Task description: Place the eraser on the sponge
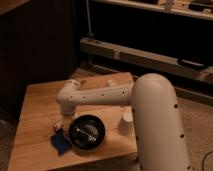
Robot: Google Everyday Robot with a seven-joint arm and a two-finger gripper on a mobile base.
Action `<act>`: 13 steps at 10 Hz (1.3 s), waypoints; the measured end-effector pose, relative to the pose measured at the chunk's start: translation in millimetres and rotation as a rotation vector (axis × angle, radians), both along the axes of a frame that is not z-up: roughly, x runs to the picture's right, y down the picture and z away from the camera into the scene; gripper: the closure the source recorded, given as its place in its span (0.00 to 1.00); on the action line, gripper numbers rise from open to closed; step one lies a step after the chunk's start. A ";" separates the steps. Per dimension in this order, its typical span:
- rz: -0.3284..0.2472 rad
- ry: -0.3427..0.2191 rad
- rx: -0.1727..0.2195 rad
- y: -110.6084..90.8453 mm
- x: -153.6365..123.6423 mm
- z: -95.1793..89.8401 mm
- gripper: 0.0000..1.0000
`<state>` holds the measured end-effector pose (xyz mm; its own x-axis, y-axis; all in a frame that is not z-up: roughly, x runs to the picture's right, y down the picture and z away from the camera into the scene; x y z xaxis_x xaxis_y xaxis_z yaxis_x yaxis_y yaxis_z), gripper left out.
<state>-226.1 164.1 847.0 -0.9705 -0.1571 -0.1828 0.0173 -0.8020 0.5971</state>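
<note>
Over the wooden desk my pincer hangs just above the sponge, where the eraser belongs; its grip I cannot tell.

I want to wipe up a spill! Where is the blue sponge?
In the camera view, the blue sponge lies near the wooden table's front edge, just left of the black bowl, with the gripper hanging close over it.
</note>
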 end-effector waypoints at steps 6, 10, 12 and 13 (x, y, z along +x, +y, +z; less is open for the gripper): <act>-0.054 0.025 -0.006 14.7 -0.2 6.7 0.47; -0.047 0.047 -0.003 14.9 1.5 3.0 0.58; -0.028 0.047 0.031 4.5 1.1 -20.8 0.79; -0.024 0.032 0.049 -0.6 -1.7 -37.6 0.89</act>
